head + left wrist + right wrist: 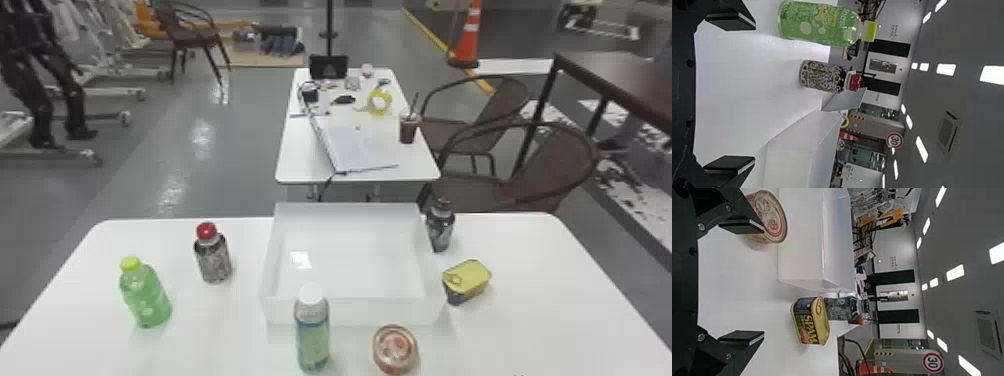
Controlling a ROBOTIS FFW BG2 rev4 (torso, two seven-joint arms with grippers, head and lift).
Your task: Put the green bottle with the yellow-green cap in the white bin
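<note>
Nearest the camera, at the bin's near side, stand a white-capped bottle [312, 332] and a round can [395, 349], the can farther right. The white bin [370, 311] sits on the table [215, 345], open and empty. The green bottle [146, 295] stands upright on the table, left of the bin and apart from it; a red-capped bottle [213, 257] is between it and the bin. Right of the bin are a dark bottle [440, 227] and, nearer, a yellow tin [467, 281]. In the wrist views, the left gripper [755, 94] and the right gripper [764, 282] each have their fingers spread wide, gripping nothing.
</note>
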